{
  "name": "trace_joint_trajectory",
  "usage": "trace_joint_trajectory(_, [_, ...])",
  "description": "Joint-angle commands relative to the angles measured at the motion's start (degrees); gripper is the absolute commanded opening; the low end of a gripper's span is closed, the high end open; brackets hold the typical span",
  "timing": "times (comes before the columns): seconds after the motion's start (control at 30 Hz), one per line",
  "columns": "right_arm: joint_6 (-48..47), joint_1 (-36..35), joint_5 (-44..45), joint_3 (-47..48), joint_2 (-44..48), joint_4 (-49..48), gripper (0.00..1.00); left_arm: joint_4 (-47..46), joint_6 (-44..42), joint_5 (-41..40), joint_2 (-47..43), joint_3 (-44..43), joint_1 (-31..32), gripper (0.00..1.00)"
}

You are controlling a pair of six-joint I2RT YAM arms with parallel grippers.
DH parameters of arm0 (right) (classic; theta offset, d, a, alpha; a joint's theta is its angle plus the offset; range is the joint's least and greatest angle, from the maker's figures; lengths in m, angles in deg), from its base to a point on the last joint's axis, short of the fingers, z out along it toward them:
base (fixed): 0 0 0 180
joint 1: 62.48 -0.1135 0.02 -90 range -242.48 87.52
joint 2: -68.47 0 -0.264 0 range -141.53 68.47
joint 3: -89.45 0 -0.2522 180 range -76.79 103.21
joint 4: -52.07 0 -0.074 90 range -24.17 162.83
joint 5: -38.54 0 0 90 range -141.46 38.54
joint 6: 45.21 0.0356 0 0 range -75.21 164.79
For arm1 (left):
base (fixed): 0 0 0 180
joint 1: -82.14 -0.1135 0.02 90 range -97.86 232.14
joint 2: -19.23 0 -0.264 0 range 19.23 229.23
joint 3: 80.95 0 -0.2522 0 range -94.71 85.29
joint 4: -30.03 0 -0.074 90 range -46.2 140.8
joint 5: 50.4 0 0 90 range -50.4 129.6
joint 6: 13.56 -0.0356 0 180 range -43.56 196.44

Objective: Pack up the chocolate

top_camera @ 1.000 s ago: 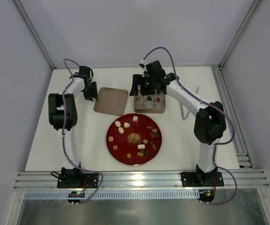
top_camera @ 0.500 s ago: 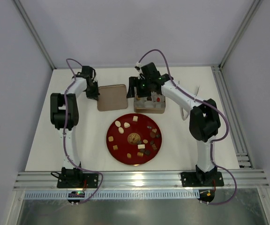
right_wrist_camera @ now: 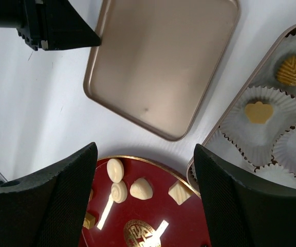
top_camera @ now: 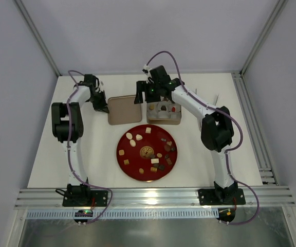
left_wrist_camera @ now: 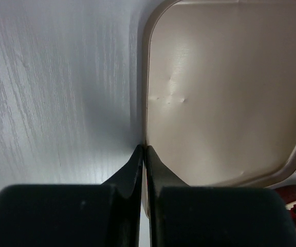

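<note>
Several chocolates point(top_camera: 149, 153), cream, tan and dark brown, lie on a round red plate point(top_camera: 125, 160). Cream ones point(right_wrist_camera: 141, 189) show in the right wrist view. The gold-brown tin point(top_camera: 164, 121) holds white paper cups; two tan chocolates point(right_wrist_camera: 258, 111) and a dark one sit in cups. My left gripper point(top_camera: 105, 108) is shut on the left edge of the flat tin lid point(top_camera: 124, 109), seen closely in the left wrist view point(left_wrist_camera: 145, 150). My right gripper point(top_camera: 144, 95) is open and empty point(right_wrist_camera: 145, 198), high above the gap between lid, tin and plate.
The lid point(right_wrist_camera: 163, 62) lies flat just left of the tin point(right_wrist_camera: 287, 164), with the plate point(right_wrist_camera: 189, 226) in front of both. Metal rails run along the table's near and right edges. White walls enclose the back and sides.
My left gripper has turned and shifted the lid so it lies square beside the tin. My right gripper has moved left, from over the tin to over the gap by the lid.
</note>
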Motion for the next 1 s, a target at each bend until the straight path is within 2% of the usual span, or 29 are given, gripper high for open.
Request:
trace_joint_trajectory(0.0, [-0.9,-0.3,0.3,3.2,-1.3,-0.6,0.76,2.6,0.2,2.7,-3.9,1.7,-2.5,0.00])
trace_joint_trajectory(0.2, [-0.9,-0.3,0.9,4.3,-3.5,-0.3,0.76,2.6,0.7,6.6,-6.8,2.3,-5.1,0.00])
trace_joint_trajectory(0.97, [0.9,-0.8,-0.6,10.7,-10.1,-0.2,0.76,2.6,2.8,13.3,-12.4,4.0,-6.6,0.00])
